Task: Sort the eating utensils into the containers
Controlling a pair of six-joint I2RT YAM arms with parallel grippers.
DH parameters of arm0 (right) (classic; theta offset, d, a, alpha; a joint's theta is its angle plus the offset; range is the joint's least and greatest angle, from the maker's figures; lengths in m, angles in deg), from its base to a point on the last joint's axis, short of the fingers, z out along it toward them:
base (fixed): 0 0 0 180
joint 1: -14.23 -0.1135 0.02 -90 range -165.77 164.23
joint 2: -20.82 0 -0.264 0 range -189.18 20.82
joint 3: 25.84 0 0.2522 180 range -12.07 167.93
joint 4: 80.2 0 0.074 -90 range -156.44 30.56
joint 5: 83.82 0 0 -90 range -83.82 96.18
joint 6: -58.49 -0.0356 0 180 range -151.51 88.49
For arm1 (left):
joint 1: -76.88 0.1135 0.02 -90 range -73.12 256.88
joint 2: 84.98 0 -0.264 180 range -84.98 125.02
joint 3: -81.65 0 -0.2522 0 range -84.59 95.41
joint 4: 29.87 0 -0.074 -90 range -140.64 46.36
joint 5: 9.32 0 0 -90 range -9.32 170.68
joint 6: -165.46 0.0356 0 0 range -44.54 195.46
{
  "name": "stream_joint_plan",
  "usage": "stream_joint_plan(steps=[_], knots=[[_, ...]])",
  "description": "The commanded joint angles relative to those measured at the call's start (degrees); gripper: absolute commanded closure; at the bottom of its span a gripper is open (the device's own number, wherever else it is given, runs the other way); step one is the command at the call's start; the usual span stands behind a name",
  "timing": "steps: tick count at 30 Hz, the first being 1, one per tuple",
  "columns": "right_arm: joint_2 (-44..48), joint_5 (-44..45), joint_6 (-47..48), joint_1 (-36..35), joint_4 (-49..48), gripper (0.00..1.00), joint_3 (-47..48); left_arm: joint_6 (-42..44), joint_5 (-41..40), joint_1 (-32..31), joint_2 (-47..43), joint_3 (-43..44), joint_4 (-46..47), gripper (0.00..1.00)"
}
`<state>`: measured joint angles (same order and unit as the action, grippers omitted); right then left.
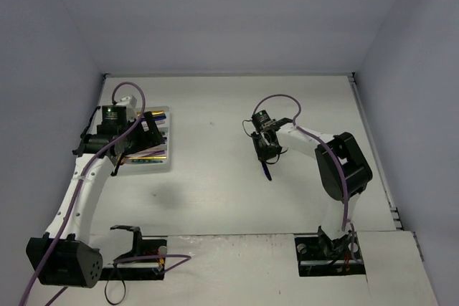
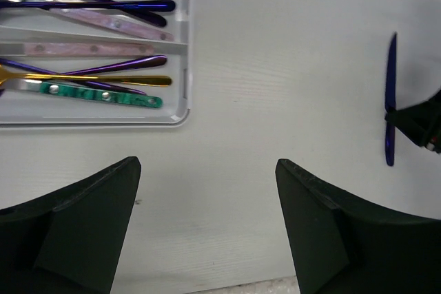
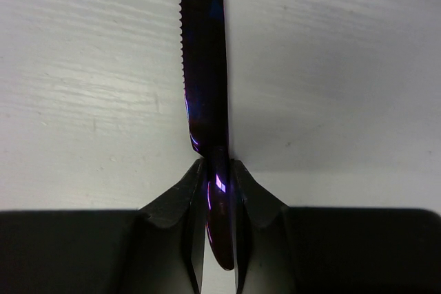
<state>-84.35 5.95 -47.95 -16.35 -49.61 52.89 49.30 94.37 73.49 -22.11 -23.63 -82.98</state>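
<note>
My right gripper (image 3: 217,166) is shut on the handle of a dark blue serrated knife (image 3: 203,46), whose blade points away over the white table. From above, the right gripper (image 1: 267,154) and the knife (image 1: 267,170) are at mid table. The left wrist view shows the knife (image 2: 390,101) at far right. The white cutlery tray (image 2: 186,67) holds several utensils: a teal one (image 2: 103,94), a gold one (image 2: 103,77), a pink one (image 2: 89,49) and a purple one (image 2: 89,6). My left gripper (image 2: 207,163) is open and empty, above the tray's right part.
Grey walls close in the table on the left, back and right. The tray (image 1: 161,165) lies at the left, partly under the left arm. Both arm bases stand on the near edge.
</note>
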Motion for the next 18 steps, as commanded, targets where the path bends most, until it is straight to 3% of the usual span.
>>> stream_joint_plan(steps=[1, 10, 15, 18], knots=[[-0.83, 0.72, -0.40, -2.22, -0.48, 1.00, 4.48, -0.76, 6.85, -5.60, -0.97, 1.13, 6.55, 0.23], [2.18, -2.95, -3.54, -3.63, -0.31, 1.00, 10.91, -11.58, 11.98, -13.92, -1.41, -8.74, 23.85, 0.23], [3.58, -4.72, -6.14, -5.41, -0.33, 1.00, 13.62, -16.28, 12.60, -20.50, 1.60, -13.92, 37.31, 0.23], [4.81, -5.97, -7.89, -5.94, -0.40, 1.00, 15.07, -16.17, 11.88, -23.94, 4.39, -13.99, 40.13, 0.23]])
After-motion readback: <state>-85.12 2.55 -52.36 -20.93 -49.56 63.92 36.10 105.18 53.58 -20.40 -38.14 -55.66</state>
